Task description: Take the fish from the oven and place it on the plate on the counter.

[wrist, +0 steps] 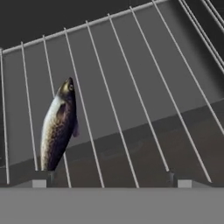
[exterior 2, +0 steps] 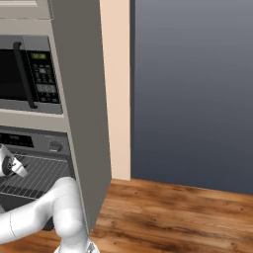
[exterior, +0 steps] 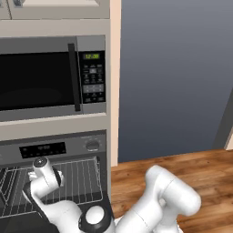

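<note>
- Jaws spread wide, empty, fingertips [wrist: 40, 183] low over the wire rack [wrist: 131, 100].
- Fish [wrist: 58, 126] lying on rack, by left fingertip, not gripped.
- Gripper [wrist: 109, 183] inside open oven [exterior: 86, 148], under microwave [exterior: 50, 77].

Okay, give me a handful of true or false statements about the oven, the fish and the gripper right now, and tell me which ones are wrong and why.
1. The fish lies on a wire rack. True.
2. The gripper is shut on the fish. False: its fingertips stand wide apart, and the fish lies by the left one, ungrasped.
3. The microwave sits above the oven. True.
4. The oven is closed. False: the racks are exposed and the arm reaches in.
5. The floor beside the cabinet is wood. True.
</note>
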You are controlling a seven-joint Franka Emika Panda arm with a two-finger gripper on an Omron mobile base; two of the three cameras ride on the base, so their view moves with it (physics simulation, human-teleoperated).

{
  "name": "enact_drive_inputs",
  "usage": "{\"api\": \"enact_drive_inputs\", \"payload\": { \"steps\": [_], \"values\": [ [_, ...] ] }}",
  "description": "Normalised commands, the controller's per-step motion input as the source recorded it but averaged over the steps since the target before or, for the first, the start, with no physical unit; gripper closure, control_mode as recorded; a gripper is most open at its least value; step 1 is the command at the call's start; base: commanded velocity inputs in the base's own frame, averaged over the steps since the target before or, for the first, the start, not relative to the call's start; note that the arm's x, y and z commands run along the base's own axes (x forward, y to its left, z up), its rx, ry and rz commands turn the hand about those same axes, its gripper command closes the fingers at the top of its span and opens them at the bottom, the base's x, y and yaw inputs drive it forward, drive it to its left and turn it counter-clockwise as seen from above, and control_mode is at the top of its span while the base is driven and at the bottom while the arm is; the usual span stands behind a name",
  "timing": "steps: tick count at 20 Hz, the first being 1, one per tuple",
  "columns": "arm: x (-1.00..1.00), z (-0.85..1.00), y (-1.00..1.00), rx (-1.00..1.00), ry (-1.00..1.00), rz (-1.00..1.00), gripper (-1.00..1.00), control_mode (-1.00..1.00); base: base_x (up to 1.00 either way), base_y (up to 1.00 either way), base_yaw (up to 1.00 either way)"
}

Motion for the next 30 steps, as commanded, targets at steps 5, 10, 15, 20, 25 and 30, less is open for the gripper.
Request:
{"api": "enact_drive_inputs", "payload": {
  "steps": [5, 10, 15, 20, 25, 30],
  "values": [
    [0.02, -0.29, 0.22, -0.03, -0.02, 0.04, -1.00, -1.00, 0.00, 0.00, 0.00],
    [0.10, -0.05, 0.31, -0.08, 0.01, 0.13, -1.00, -1.00, 0.00, 0.00, 0.00],
    [0.10, 0.00, 0.26, -0.04, -0.08, 0.15, -1.00, -1.00, 0.00, 0.00, 0.00],
    [0.13, -0.28, 0.04, 0.00, -0.03, 0.05, -1.00, -1.00, 0.00, 0.00, 0.00],
    [0.07, -0.73, 0.00, 0.01, -0.02, 0.00, -1.00, -1.00, 0.00, 0.00, 0.00],
    [0.01, -0.16, 0.18, 0.00, -0.09, 0.00, -1.00, -1.00, 0.00, 0.00, 0.00]
  ]
}}
